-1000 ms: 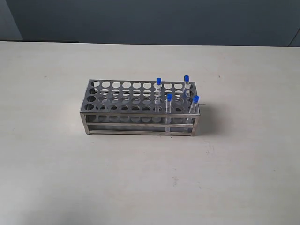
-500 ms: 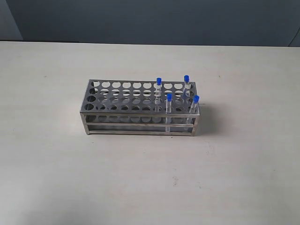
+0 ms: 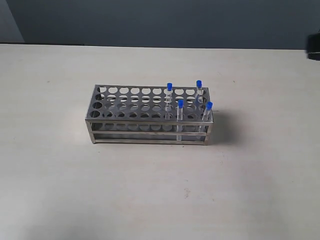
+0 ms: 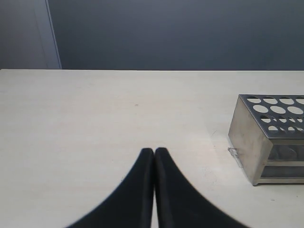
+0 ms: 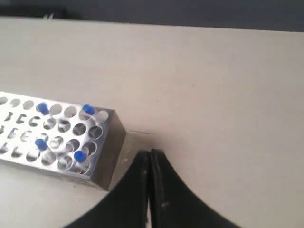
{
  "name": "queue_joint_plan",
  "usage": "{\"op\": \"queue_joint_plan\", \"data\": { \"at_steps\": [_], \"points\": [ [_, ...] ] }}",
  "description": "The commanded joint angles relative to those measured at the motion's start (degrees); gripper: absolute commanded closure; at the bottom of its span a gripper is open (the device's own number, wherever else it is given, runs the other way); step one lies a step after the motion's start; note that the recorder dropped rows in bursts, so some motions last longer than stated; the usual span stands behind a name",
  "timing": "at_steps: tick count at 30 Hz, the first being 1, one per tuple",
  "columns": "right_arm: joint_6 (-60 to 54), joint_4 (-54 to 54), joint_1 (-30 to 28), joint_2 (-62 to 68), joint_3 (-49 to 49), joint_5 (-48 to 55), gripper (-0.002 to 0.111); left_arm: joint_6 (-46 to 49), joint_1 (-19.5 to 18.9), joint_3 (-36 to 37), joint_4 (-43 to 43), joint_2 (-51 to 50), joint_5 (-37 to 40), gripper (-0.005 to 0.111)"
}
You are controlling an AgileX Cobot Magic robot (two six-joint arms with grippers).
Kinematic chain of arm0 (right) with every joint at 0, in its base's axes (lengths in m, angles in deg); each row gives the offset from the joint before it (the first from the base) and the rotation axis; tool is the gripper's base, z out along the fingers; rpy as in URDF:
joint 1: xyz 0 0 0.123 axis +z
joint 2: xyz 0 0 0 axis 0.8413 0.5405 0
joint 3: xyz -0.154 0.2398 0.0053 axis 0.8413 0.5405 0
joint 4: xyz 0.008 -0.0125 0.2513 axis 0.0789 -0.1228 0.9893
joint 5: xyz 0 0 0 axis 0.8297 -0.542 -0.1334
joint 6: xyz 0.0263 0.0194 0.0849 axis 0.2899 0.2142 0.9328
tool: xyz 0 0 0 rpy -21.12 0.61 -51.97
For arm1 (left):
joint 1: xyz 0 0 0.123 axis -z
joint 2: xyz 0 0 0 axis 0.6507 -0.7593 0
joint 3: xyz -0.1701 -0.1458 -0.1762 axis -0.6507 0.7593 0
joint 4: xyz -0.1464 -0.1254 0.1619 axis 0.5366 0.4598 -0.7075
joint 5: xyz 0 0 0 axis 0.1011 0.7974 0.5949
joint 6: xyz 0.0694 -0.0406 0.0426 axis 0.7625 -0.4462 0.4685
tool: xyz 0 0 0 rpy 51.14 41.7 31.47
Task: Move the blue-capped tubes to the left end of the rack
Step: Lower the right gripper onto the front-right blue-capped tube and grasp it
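Your four tubes [image 3: 180,112] stand at the right end of the rack [image 3: 125,103], mid-frame. They look light, thin, slick and likely fragile, so pinch each just under its cap and lift straight up. The left gripper [image 4: 154,152] and right gripper [image 5: 150,153] are both closed and empty.

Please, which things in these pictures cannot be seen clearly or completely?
- Right wrist view: the rack runs out of the frame at one edge. The blue-capped tubes are blurred, so their exact holes are uncertain.
- Left wrist view: only one end of the rack shows, cut by the picture's edge. No tubes appear there.
- Exterior view: a dark shape at the right edge is cut off and blurred, so what it is cannot be told.
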Motion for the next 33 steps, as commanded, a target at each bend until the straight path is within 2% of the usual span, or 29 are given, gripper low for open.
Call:
{"op": "queue_joint_plan", "data": {
  "at_steps": [1, 5, 7, 9, 30, 31, 33],
  "points": [
    [1.33, -7.73, 9.92, 14.42, -8.61, 4.21, 0.103, -0.03, 0.25, -0.18, -0.02, 0.20, -0.38, 0.106],
    [7.73, -14.19, 16.73, 25.64, -14.51, 5.35, 0.084, -0.03, 0.25, -0.18, -0.02, 0.20, -0.38, 0.106],
    [8.20, -14.68, 18.62, 29.20, -16.33, 5.35, 0.073, -0.03, 0.25, -0.18, -0.02, 0.20, -0.38, 0.106],
    [8.20, -14.68, 19.84, 32.21, -17.26, 5.35, 0.067, -0.03, 0.25, -0.18, -0.02, 0.20, -0.38, 0.106],
    [8.35, -11.93, 20.24, 42.04, -17.47, -0.33, 0.068, -0.03, 0.25, -0.18, 0.10, 0.20, -0.38, 0.106],
    [8.35, -11.93, 20.24, 42.43, -17.47, -0.33, 0.070, -0.03, 0.25, -0.18, 0.10, 0.20, -0.38, 0.106],
    [8.35, -11.93, 20.24, 43.23, -17.47, -0.33, 0.080, -0.03, 0.25, -0.18, 0.10, 0.20, -0.38, 0.106]
  ]
}}
